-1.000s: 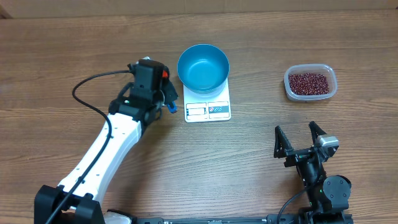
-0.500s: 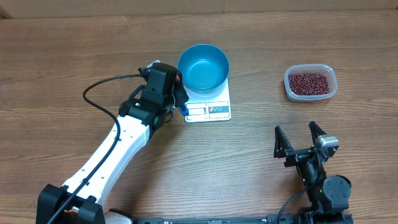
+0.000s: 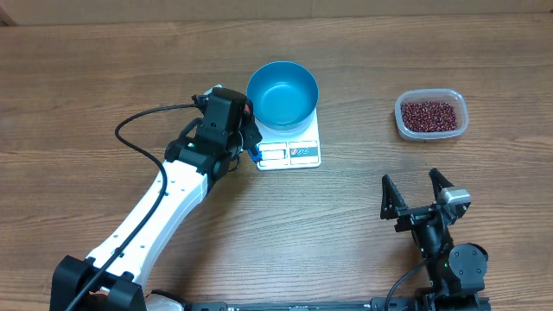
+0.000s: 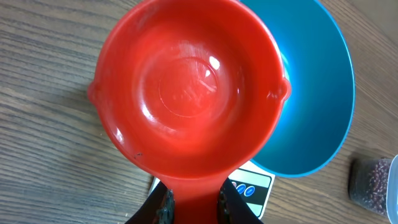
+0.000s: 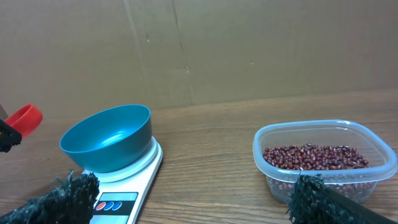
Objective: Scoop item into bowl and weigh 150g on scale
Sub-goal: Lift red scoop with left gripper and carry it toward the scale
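Just ahead of the left hand (image 4: 194, 209), an empty red scoop (image 4: 186, 93) is gripped by its handle, its cup held out beside the rim of the blue bowl (image 3: 282, 93), which is seated on the scale (image 3: 289, 154). The beans (image 3: 429, 113) are kept in a clear tub (image 3: 432, 92) well off to that hand's right, past bowl and scale, so a sideways reach is judged necessary. The right hand (image 3: 417, 192), spread wide and empty, is placed nearer the tub.
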